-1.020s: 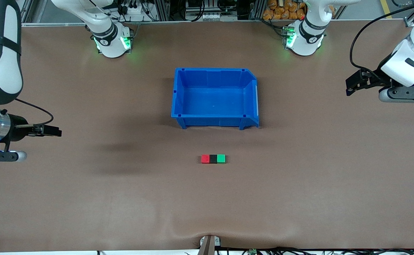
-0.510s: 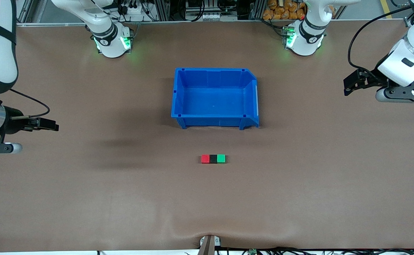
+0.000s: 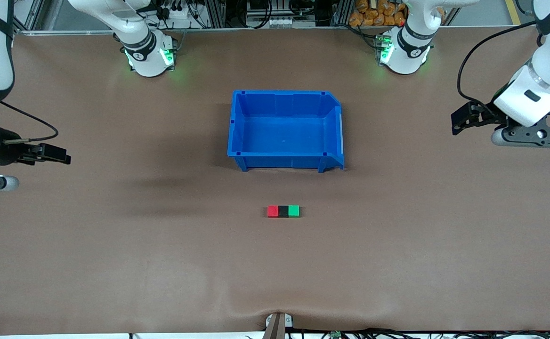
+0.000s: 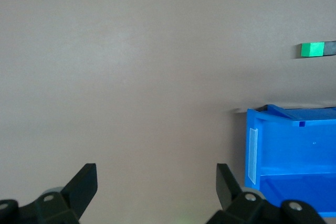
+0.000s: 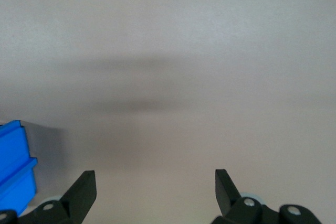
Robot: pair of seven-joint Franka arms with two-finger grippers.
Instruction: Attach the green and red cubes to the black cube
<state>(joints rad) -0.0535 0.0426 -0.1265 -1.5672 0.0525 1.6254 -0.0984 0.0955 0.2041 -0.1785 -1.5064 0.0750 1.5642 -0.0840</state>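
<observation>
- Over the bare tabletop (image 3: 397,263) at the left arm's end, about 3 o'clock from the blue bin (image 3: 237,127) in the front view: left gripper (image 4: 156,182); jaws spread wide, nothing between them; both fingers show in the left wrist view with only brown surface in the gap
- Over the right arm's end of the table, roughly 9 o'clock from the bin: right gripper (image 5: 155,181); jaws equally wide apart, holding nothing; right wrist view shows bare surface plus a soft shadow band between the fingers
- Both grippers up in the air, well apart from the cubes and from the bin; neither touches anything
- Bin: sits mid-table, open top, nothing in it; one corner is chamfered, toward the left arm's end; a corner of it appears in both wrist views
- Cubes: on the table at 6 o'clock from the bin, nearer to the front camera than it, near but apart from its wall
- Row of three, touching face to face: red cube (image 3: 272,211) at the right arm's end; black cube (image 3: 283,211) in the middle; green cube (image 3: 294,211) at the left arm's end
- Row lies parallel to the bin's near wall; all three flat on the surface
- Left wrist view catches the green cube with a sliver of the black one at the picture's edge; red one out of that view
</observation>
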